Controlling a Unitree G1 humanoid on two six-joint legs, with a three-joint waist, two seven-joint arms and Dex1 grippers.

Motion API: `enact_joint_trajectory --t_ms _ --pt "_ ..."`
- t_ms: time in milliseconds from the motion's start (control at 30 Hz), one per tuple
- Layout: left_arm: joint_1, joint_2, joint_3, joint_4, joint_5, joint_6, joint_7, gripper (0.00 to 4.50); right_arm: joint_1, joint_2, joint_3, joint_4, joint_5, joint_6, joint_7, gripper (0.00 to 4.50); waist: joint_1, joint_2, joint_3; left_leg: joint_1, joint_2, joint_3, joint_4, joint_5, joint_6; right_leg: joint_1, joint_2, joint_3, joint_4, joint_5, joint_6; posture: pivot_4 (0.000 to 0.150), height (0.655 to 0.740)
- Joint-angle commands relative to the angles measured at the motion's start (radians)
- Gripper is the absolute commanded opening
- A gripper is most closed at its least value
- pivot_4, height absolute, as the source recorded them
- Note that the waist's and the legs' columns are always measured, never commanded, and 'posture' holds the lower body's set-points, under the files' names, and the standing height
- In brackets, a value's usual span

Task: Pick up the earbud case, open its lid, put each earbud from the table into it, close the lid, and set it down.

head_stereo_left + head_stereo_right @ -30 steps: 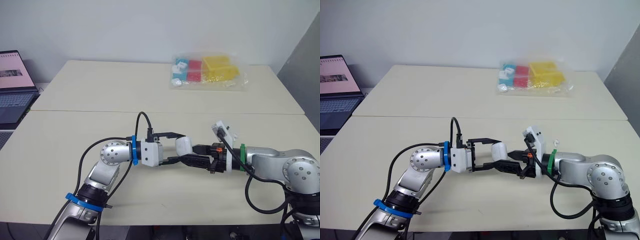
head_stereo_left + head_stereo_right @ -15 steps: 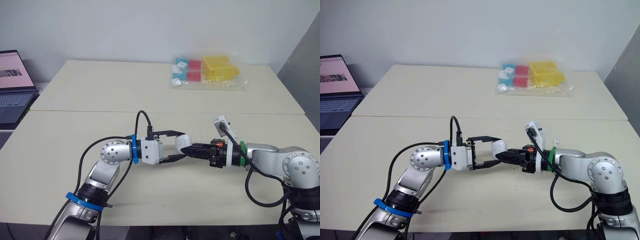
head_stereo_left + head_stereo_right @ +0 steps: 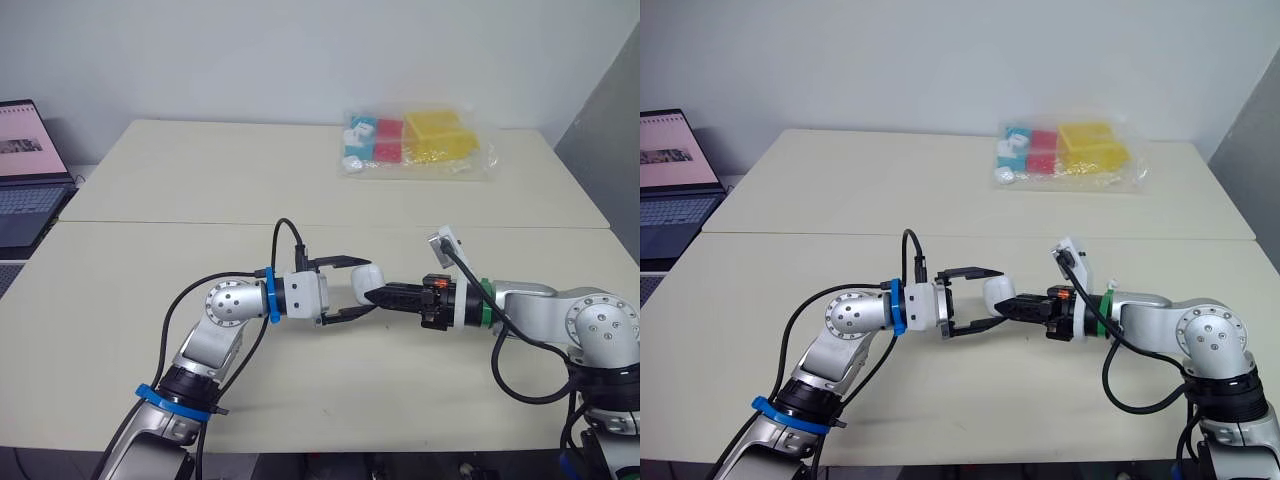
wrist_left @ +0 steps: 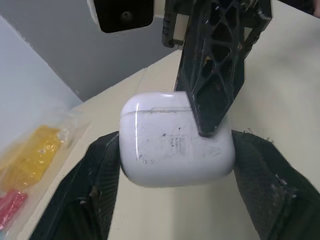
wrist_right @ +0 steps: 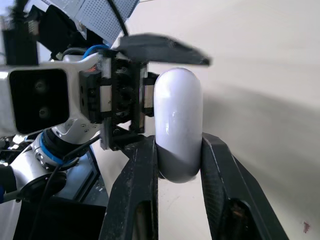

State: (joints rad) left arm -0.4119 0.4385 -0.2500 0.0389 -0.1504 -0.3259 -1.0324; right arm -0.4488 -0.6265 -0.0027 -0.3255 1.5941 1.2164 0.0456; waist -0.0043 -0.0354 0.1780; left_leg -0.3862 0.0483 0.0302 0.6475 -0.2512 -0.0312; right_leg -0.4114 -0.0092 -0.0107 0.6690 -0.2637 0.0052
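One earbud case [image 3: 363, 281] in one grip, seemingly: left hand [image 3: 367, 289] opening, right hand [image 5: 177, 147] shut.

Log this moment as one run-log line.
earbud case: lid closed, held in right gripper | left gripper: opening around case | right gripper: shut on case | step: lid not yet opened

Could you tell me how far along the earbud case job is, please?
Done: the small glossy white earbud case is lifted off the beige table. In hand: the right gripper has jaws closed on it, the left gripper is opening around it, lid seam shut. Left: opening the lid, loading earbuds, closing, setting down.
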Motion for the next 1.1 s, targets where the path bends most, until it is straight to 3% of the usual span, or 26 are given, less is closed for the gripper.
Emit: enact_joint_trajectory --t_ms 33,67,200,367,567,733,1100 --pt "-0.017 0.012 0.004 -0.023 -0.002 0.041 0.004 4.5 -0.026 -0.02 -0.007 -0.026 0.011 -0.004 0.029 0.73 0.0 0.0 0.0 0.0 0.0 0.0 0.0 0.0 0.0 0.0 0.0 0.0 -0.001 0.0 0.0 0.15 0.7287" --pt "-0.019 0.026 -0.002 -0.025 0.008 0.049 -0.009 4.5 -0.027 -0.025 -0.007 -0.025 0.007 -0.004 0.033 0.73 0.0 0.0 0.0 0.0 0.0 0.0 -0.001 0.0 0.0 0.0 0.0 0.0 -0.001 0.0 0.0 0.15 0.7287" --pt "-0.006 0.116 0.019 -0.112 -0.066 0.389 -0.044 4.5 -0.064 -0.141 0.028 -0.064 -0.156 0.029 0.164 0.73 -0.002 0.0 0.0 -0.005 0.0 -0.001 -0.001 0.0 0.0 -0.003 0.001 -0.001 -0.004 0.0 0.0 0.15 0.7287" --pt "-0.015 0.202 -0.012 -0.249 -0.125 0.72 -0.075 4.5 -0.158 -0.413 0.246 -0.136 -0.593 -0.117 0.538 0.73 -0.001 0.001 0.001 -0.014 0.0 -0.004 0.0 0.0 0.0 -0.011 0.001 -0.001 -0.005 0.0 0.001 0.15 0.7287" --pt "-0.071 0.115 -0.059 -0.338 -0.13 0.923 0.027 4.5 -0.302 -0.518 0.487 -0.133 -1.046 -0.378 0.849 0.73 0.0 0.002 0.001 -0.014 -0.001 -0.004 0.0 -0.001 0.001 -0.012 0.001 0.0 -0.006 0.0 0.001 0.15 0.7287" --pt "-0.132 0.03 -0.086 -0.322 -0.106 0.973 0.104 4.5 -0.342 -0.434 0.513 -0.14 -1.139 -0.398 0.93 0.73 0.0 0.002 0.001 -0.014 -0.002 -0.003 0.002 -0.001 0.001 -0.011 0.003 -0.001 -0.005 0.001 0.001 0.15 0.7287" --pt "-0.165 0.027 -0.109 -0.309 -0.113 0.973 0.081 4.5 -0.324 -0.366 0.49 -0.123 -1.248 -0.398 1.002 0.73 0.002 0.002 0.001 -0.013 -0.001 -0.004 0.004 -0.001 0.001 -0.011 0.003 0.0 -0.003 0.001 0.0 0.15 0.7287"
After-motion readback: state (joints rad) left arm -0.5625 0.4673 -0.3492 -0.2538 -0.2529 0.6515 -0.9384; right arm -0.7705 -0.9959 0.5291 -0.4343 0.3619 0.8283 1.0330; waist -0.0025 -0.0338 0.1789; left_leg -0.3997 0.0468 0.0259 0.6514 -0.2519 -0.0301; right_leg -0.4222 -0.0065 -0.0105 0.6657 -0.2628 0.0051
